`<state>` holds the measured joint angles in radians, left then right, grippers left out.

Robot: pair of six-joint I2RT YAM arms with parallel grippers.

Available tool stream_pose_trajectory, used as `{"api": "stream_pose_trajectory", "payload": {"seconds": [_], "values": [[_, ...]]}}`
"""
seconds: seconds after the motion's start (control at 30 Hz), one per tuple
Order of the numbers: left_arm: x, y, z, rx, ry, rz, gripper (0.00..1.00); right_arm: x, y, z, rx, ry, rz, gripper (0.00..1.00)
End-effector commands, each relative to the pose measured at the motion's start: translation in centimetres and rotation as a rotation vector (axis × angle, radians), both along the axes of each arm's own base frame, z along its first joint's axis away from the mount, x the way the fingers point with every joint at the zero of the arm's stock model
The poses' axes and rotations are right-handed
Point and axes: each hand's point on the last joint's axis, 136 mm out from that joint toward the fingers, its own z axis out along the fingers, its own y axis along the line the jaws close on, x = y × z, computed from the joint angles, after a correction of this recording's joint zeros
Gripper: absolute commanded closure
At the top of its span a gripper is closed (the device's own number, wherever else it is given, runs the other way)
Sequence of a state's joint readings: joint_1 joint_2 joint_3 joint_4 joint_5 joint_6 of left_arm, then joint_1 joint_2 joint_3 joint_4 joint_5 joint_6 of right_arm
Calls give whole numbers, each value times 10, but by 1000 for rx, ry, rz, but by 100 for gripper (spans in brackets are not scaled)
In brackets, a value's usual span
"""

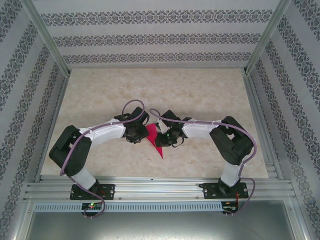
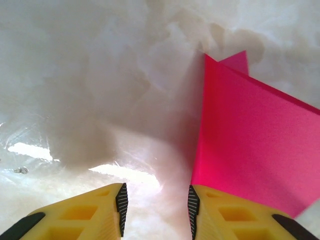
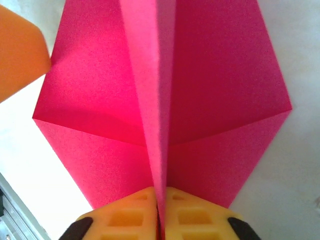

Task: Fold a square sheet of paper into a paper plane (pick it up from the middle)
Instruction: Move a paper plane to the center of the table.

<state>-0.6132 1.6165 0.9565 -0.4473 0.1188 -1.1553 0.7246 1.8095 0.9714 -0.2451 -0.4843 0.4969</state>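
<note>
The square sheet of paper is folded into a magenta-pink paper plane (image 1: 154,139) that lies on the table between the two grippers, its sharp point toward the near edge. My right gripper (image 3: 160,194) is shut on the plane's raised centre ridge (image 3: 156,100), with the wings (image 3: 220,90) spread flat on both sides. My left gripper (image 2: 156,195) is open with bare table between its fingers. Its right finger (image 2: 225,215) rests at the edge of the plane's wing (image 2: 255,145). From above, the left gripper (image 1: 136,133) and right gripper (image 1: 165,138) flank the plane.
The marbled tabletop (image 1: 200,95) stretches behind and to both sides of the arms. An aluminium rail (image 1: 160,187) runs along the near edge and patterned walls enclose the table. A left finger (image 3: 17,55) shows at the corner of the right wrist view.
</note>
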Motion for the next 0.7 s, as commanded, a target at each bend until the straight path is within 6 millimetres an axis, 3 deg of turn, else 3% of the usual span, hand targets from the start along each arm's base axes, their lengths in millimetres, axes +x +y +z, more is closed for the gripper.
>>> {"api": "stream_pose_trajectory", "payload": {"seconds": [0.0,0.17,0.33,0.47,0.67], "values": [[9,-3,25,-54,-97,-20,59,5,2,11,-14,-41,4,95],[11,6,54,-67,-213,-9,56,16,-7,32,-53,-112,-35,98],[4,29,67,-10,-266,28,54,41,-41,47,-228,-220,-152,97],[-2,42,66,20,-277,50,53,59,-64,46,-356,-250,-204,95],[-8,51,65,38,-284,56,53,75,-67,33,-438,-217,-219,93]]}}
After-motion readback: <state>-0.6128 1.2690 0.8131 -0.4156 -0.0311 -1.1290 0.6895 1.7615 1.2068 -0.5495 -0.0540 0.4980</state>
